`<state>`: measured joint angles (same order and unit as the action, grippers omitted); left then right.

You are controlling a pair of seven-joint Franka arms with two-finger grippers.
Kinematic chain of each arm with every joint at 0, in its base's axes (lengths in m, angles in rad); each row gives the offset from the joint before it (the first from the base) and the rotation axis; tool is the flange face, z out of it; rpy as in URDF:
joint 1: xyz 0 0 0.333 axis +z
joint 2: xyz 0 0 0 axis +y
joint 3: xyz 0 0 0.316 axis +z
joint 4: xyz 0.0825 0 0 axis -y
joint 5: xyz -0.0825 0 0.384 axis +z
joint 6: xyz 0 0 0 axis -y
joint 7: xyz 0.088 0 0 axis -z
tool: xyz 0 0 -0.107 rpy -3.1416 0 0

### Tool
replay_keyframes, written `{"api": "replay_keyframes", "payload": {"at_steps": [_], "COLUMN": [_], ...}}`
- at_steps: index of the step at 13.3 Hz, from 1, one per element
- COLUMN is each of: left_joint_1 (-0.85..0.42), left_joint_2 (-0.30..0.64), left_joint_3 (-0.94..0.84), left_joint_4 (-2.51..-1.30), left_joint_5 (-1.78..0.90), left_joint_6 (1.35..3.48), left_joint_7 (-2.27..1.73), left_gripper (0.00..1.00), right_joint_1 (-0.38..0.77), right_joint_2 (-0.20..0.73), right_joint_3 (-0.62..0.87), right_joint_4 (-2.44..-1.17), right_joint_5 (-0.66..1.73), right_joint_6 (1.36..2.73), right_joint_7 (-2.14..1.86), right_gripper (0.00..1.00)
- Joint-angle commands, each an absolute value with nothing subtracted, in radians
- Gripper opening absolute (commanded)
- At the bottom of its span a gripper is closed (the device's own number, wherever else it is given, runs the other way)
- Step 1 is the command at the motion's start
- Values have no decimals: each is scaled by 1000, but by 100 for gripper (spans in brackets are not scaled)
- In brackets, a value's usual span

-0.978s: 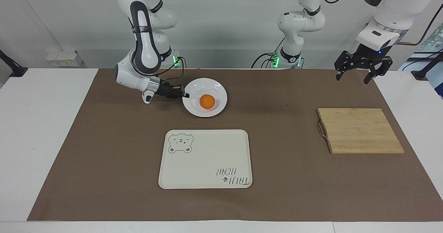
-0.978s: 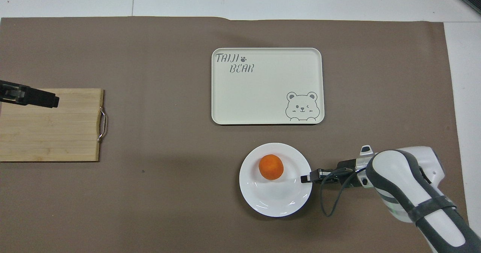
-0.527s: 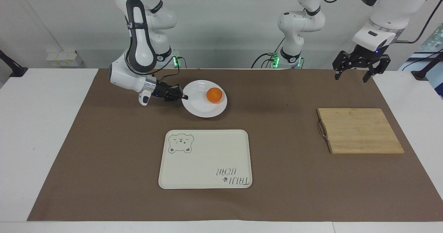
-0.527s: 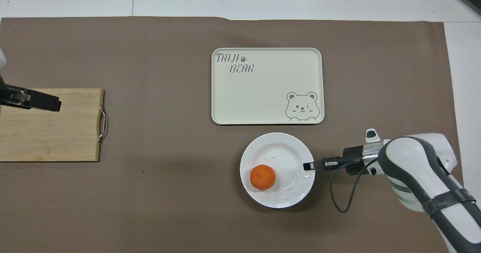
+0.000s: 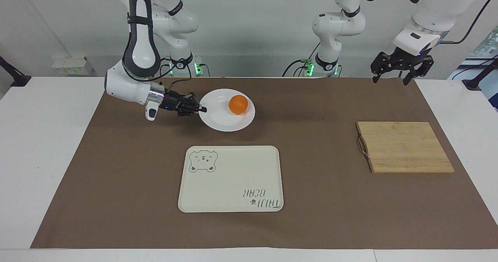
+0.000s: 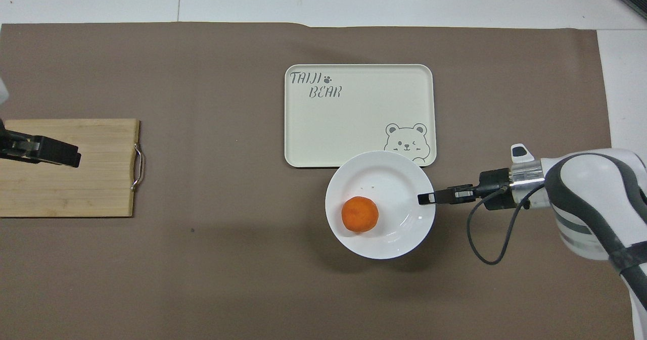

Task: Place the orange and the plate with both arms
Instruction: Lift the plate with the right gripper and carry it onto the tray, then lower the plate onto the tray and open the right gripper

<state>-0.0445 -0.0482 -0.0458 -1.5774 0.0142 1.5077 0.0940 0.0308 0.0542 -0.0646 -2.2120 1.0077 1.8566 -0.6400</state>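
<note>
The right gripper is clamped on the rim of the white plate, holding it clear of the brown mat, its shadow falling on the mat beneath. The orange sits in the plate, toward the edge away from the fingers. Seen from overhead, the plate overlaps the corner of the cream tray by the bear drawing, though it hangs above the mat rather than resting on the tray. The right arm reaches in low from its own end of the table, its cable looping under the wrist.

The left gripper waits with fingers spread wide and nothing between them, raised over the wooden cutting board at the left arm's end of the table. The board, which has a metal handle, lies flat on the mat, well apart from the tray. The tray lies farther from the robots than the plate, with lettering at one corner.
</note>
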Motion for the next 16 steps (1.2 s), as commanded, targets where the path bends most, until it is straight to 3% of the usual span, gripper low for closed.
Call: {"api": "replay_keyframes", "payload": {"at_steps": [1, 6, 13, 16], "left_joint_1": [-48, -51, -43, -41], "left_joint_2": [-69, -61, -61, -63], "left_joint_3": [-38, -37, -28, -28], "left_joint_4": [-1608, -1598, -1598, -1598], "left_joint_5": [3, 3, 5, 5], "left_joint_6": [1555, 1565, 1557, 1559], "left_joint_7": [94, 89, 87, 87], "left_gripper": [100, 100, 100, 100], "right_joint_1": [24, 40, 123, 114], "right_joint_2": [167, 334, 569, 600], "right_joint_3": [-60, -51, -48, -31], "right_joint_4": [-2039, -1764, -1569, -1555], "right_joint_5": [1034, 1051, 1135, 1106], "right_joint_6": [1818, 1842, 2034, 2043], "right_joint_7": [-540, -362, -318, -331], "right_gripper": [0, 0, 0, 0]}}
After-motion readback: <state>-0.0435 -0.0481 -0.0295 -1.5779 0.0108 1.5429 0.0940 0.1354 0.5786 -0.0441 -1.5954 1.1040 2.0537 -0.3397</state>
